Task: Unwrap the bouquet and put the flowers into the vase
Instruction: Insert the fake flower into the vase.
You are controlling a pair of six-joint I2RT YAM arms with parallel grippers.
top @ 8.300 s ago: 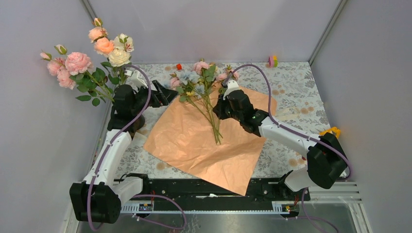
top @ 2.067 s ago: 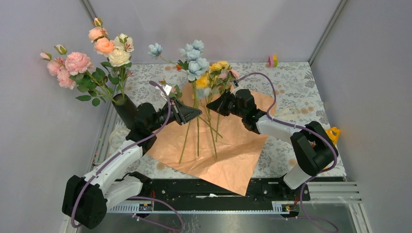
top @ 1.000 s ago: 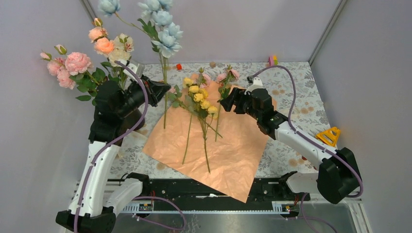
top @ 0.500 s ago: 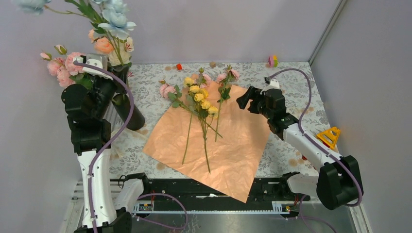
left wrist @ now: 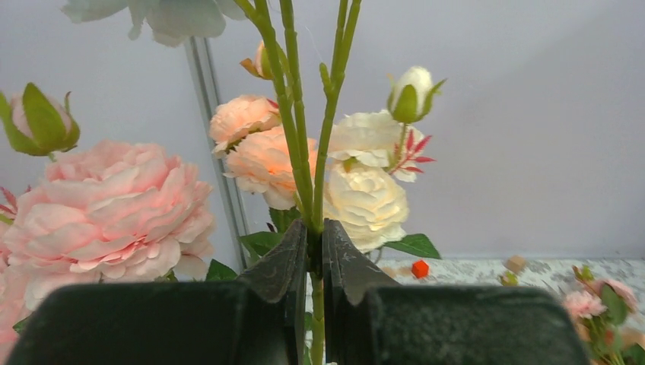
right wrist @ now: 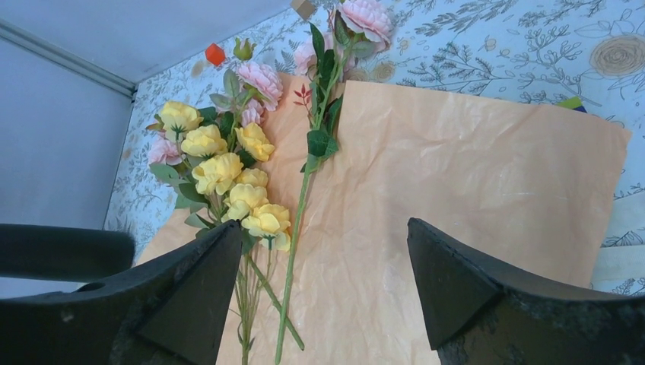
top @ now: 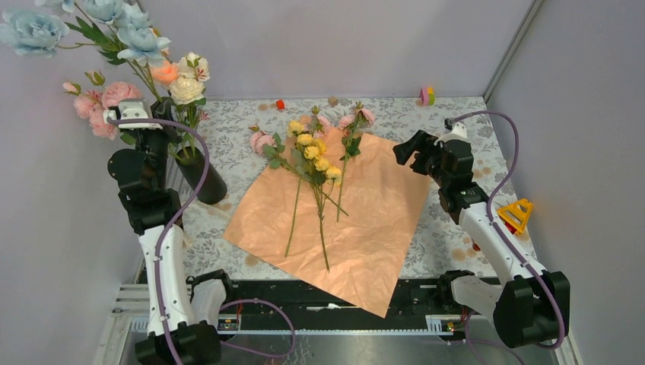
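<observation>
Right end effector [right wrist: 323,228] hangs wide — above the paper's [right wrist: 471,152] right corner.

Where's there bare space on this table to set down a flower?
The paper's right half and near corner are bare, between the lying flowers and the right gripper. The far cloth right of the flowers is open too. Crowded: the vase corner, left.

Observed: left arm [top: 163,258], right arm [top: 494,239] with white links, black joint housings, purple cable [top: 206,163] each; right gripper [right wrist: 325,223] fingers [right wrist: 456,281] matte black, wedge-shaped, rough.
</observation>
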